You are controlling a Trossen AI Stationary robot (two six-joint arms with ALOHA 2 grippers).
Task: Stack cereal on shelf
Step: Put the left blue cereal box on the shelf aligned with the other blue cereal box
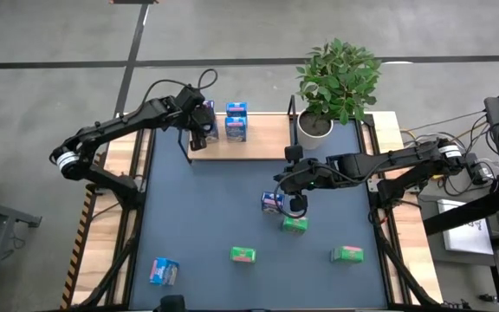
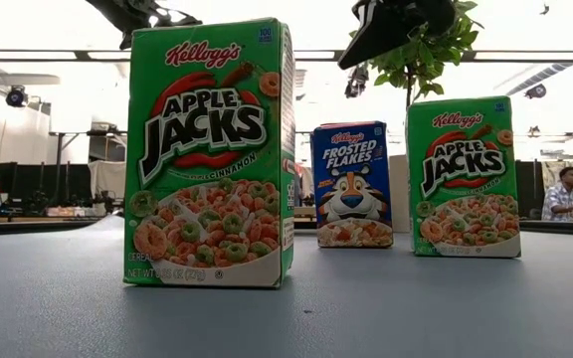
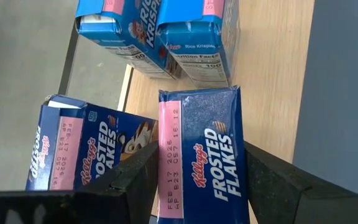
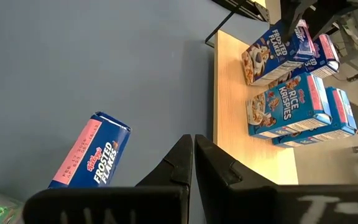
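My left gripper [image 1: 200, 123] is over the left end of the wooden shelf [image 1: 267, 139], part open around a dark blue Frosted Flakes box [image 3: 201, 155]. A second Frosted Flakes box [image 3: 73, 149] stands beside it, and two light blue Rice Krispies boxes [image 3: 166, 37] stand on the board farther along. My right gripper [image 1: 297, 206] is shut and empty above the table's middle. It is just right of another Frosted Flakes box [image 1: 273, 202], which stands upright on the mat [image 2: 351, 184]. My left gripper has the Frosted Flakes box between its two fingers [image 3: 135, 177], on two opposite sides just below the top panel [image 3: 166, 171]. The fingers come from above, pointing down, and lie on either side of the top panel. The box is upright. I cannot tell whether its bottom rests on the board.
Three green Apple Jacks boxes [image 1: 294, 224], [image 1: 243, 254], [image 1: 347, 254] stand on the near half of the mat. A light blue box [image 1: 164, 271] lies near the front left. A potted plant [image 1: 315, 130] stands at the shelf's right end. A person [image 2: 565, 194] sits beyond the table.
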